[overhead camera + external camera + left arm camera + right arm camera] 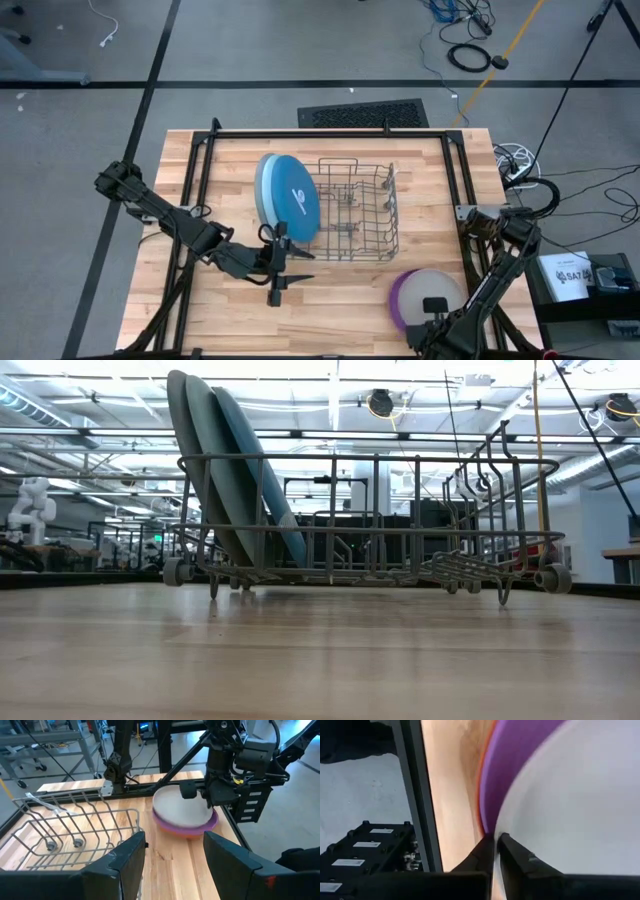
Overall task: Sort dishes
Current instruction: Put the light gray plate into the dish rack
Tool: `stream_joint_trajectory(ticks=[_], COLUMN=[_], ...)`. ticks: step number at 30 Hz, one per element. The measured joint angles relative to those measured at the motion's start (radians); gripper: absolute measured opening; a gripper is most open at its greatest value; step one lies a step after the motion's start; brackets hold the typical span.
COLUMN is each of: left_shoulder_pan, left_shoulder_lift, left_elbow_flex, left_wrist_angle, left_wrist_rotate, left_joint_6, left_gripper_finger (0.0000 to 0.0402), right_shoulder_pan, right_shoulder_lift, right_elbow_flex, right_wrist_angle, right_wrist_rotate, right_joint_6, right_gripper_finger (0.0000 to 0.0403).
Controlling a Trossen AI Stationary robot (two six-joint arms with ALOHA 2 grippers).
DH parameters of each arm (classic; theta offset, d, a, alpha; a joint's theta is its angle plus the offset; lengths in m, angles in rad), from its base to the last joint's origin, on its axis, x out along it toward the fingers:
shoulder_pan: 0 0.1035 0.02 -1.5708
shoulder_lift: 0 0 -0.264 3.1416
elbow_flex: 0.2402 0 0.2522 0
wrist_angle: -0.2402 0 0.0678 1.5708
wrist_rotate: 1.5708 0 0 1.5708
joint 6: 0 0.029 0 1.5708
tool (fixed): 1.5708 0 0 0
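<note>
- While its two fingers pinch the rim of the beige-grey plate [580, 795], the right gripper [496, 851] sits low at the table's near right corner.
- That plate tops a small stack, with the purple plate [512, 767] and an orange-red edge beneath.
- Left gripper [283, 272] hovers open just in front of the dish rack [362, 212].
- Three larger plates [288, 197] stand upright at the rack's left end.

Right gripper [495, 845] closed on the rim of a pale plate [580, 795], stacked over a purple plate [512, 765] with an orange edge beneath, on the wooden table [452, 790].
</note>
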Motion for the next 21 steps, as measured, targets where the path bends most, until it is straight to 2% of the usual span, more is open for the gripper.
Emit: stream_joint_trajectory(ticks=[6, 10, 17, 21], left_shoulder_pan=[0.0, 0.0, 0.001, 0.001], left_shoulder_lift=[0.0, 0.0, 0.0, 0.0], left_elbow_flex=[0.0, 0.0, 0.0, 0.0], left_wrist_angle=[0.0, 0.001, 0.015, 0.028], left_wrist_rotate=[-0.001, -0.001, -0.002, -0.003], left_joint_6=[0.0, 0.002, 0.02, 0.026], left_gripper_finger=[0.0203, 0.0203, 0.0203, 0.0203], right_shoulder_pan=[0.0, 0.0, 0.0, 0.0], right_shoulder_lift=[-0.028, -0.056, -0.133, -0.193], right_elbow_flex=[0.012, 0.046, 0.125, 0.166], right_wrist_angle=[-0.023, -0.062, -0.079, -0.084], right_wrist_rotate=[0.007, 0.056, 0.2, 0.324], right_joint_6=[-0.024, -0.031, -0.063, -0.097], right_gripper_finger=[0.0003, 0.0002, 0.0001, 0.0001])
